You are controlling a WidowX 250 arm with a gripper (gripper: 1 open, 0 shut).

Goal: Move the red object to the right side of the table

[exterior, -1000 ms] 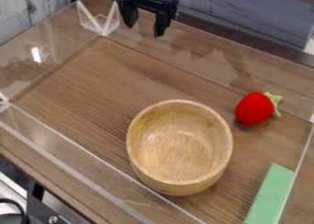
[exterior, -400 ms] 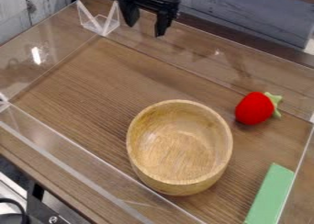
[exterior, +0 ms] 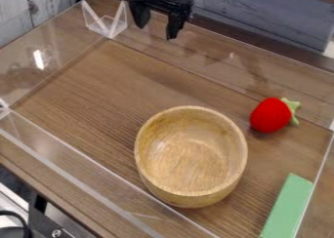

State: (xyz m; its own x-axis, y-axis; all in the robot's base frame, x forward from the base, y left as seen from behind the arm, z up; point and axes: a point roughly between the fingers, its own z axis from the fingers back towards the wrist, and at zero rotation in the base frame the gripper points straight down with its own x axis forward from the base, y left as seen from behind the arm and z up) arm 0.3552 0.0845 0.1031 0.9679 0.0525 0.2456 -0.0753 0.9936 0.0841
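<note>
The red object, a small toy strawberry with a green cap, lies on the brown wood-grain table near the right wall. My gripper hangs at the far top of the view, above the table's back edge, far from the strawberry. Its black fingers stand apart with nothing between them, so it is open.
A round wooden bowl sits in the middle front of the table, left of the strawberry. A flat green block lies at the front right corner. Low clear acrylic walls border the tabletop.
</note>
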